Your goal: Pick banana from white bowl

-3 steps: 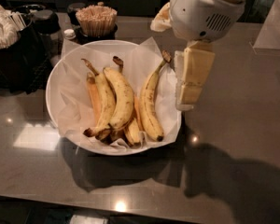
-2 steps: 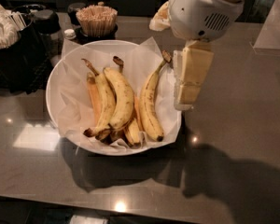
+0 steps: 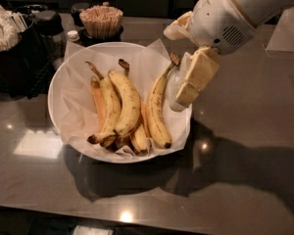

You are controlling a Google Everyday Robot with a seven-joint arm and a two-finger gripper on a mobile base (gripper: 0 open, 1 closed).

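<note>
The white bowl (image 3: 59, 89), wide and lined with crinkled white paper, holds several bananas. The banana (image 3: 110, 107) is yellow and brown-speckled, with a long stem pointing to the far left and a dark tip at the near end. It lies left of centre, against an orange-tinted banana (image 3: 97, 102) and partly under a broad banana (image 3: 127, 102). A thinner curved banana (image 3: 156, 106) lies at the right. My gripper (image 3: 192, 81) hangs over the bowl's right rim, just right of the curved banana and apart from the long-stemmed one.
A dark cup of wooden stir sticks (image 3: 102, 21) stands behind the bowl. A black holder with white packets (image 3: 12, 48) stands at the far left. A clear stand (image 3: 286, 35) is at the far right. The dark glossy counter (image 3: 235, 180) runs to the front and right.
</note>
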